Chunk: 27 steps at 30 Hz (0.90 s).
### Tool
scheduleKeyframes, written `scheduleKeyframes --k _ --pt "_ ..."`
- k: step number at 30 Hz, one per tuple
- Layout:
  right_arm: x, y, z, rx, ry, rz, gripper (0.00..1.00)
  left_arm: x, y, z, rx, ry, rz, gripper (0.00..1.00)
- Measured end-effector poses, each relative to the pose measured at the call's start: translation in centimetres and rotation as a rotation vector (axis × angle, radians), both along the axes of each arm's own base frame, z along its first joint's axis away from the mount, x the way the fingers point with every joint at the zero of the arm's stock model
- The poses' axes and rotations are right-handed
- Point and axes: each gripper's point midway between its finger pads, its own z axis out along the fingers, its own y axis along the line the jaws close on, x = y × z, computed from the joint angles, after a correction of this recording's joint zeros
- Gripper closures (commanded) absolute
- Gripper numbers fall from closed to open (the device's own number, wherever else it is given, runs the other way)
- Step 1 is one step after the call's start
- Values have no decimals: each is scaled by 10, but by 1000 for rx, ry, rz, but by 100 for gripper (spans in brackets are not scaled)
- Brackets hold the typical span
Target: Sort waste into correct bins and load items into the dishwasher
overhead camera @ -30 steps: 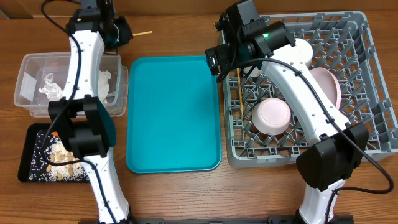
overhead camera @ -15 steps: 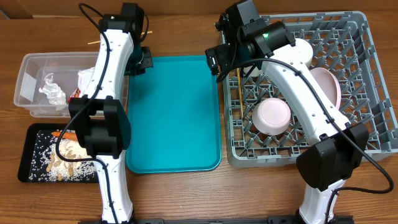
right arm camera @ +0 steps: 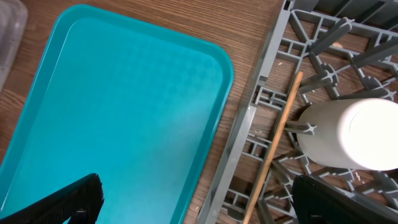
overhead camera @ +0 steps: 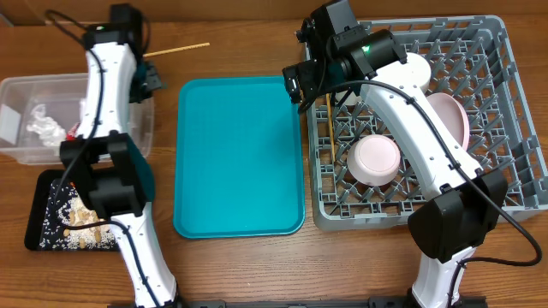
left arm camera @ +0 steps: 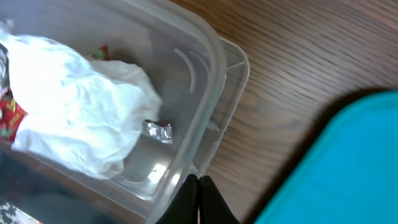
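My left gripper [overhead camera: 147, 83] [left arm camera: 198, 182] is shut with nothing between its fingers, its tips against the right rim of the clear tub [overhead camera: 34, 94] [left arm camera: 208, 93]. Inside the tub lie crumpled white tissue [left arm camera: 81, 112] and a red wrapper [left arm camera: 9, 118]. The black tray [overhead camera: 36, 224] holds peanuts and rice scraps [overhead camera: 81, 214]. One chopstick [overhead camera: 175, 50] lies on the table behind the teal tray. My right gripper [overhead camera: 295, 85] [right arm camera: 211, 205] stands open over the gap between teal tray and grey rack [overhead camera: 514, 111] [right arm camera: 267, 106]. The rack holds a chopstick [overhead camera: 330, 128] [right arm camera: 277, 143], a cup [overhead camera: 413, 71] [right arm camera: 354, 134], a bowl [overhead camera: 377, 161] and the plate [overhead camera: 452, 115].
The teal tray [overhead camera: 240, 154] [right arm camera: 124, 112] [left arm camera: 348, 162] lies bare between the bins and the rack. The clear tub reaches the picture's left edge. Both arms' bases stand at the table's front edge.
My left arm swung right to the teal tray's corner, then back left. The clear tub has slid left with it. The right arm has not moved.
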Motion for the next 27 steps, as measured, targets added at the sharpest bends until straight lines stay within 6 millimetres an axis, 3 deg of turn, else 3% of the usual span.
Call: scheduleKeyframes --k 4,7,10,16,21,24,27 --pt "0 0 0 0 1 0 0 4 19 1 -6 -36 39 96" --pt "0 0 0 0 0 0 0 12 22 3 -19 -76 43 95" --pt "0 0 0 0 0 0 0 27 14 8 -67 -138 28 89" --pt "0 0 0 0 0 -1 0 93 -7 45 -159 -432 -50 85" --pt "0 0 0 0 0 -1 0 130 -41 71 -172 -594 -135 85" --pt "0 0 0 0 0 -1 0 142 -54 75 -115 -633 -149 92" --pt "0 0 0 0 0 0 0 149 -60 64 -48 -627 -149 95"
